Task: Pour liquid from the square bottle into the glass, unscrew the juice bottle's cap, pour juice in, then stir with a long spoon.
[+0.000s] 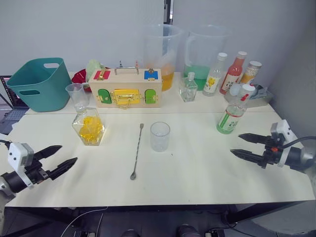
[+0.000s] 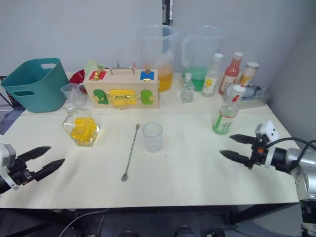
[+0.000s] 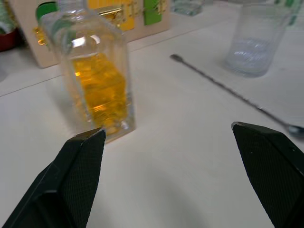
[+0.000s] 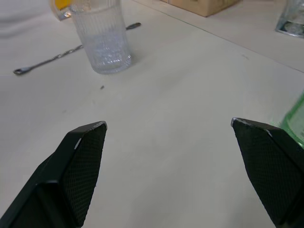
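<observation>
Both grippers hover empty over the surface (image 1: 197,173), fingers apart: the left gripper (image 1: 61,159) near left, the right gripper (image 1: 245,146) near right. The left wrist view shows the yellow liquid (image 3: 100,90) in the square bottle (image 1: 88,128). The glass (image 1: 160,136) stands mid-surface, the long spoon (image 1: 137,150) just left. The right wrist view cuts the juice bottle (image 1: 232,115) to a green edge.

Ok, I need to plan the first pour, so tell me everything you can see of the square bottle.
The square bottle is squat, clear faceted glass with a short narrow neck, about half full of yellow liquid. It stands upright on the table, left of the long spoon, in front of the wooden box. Nothing grips it; the left tool, open, sits nearer the table's front edge.
</observation>
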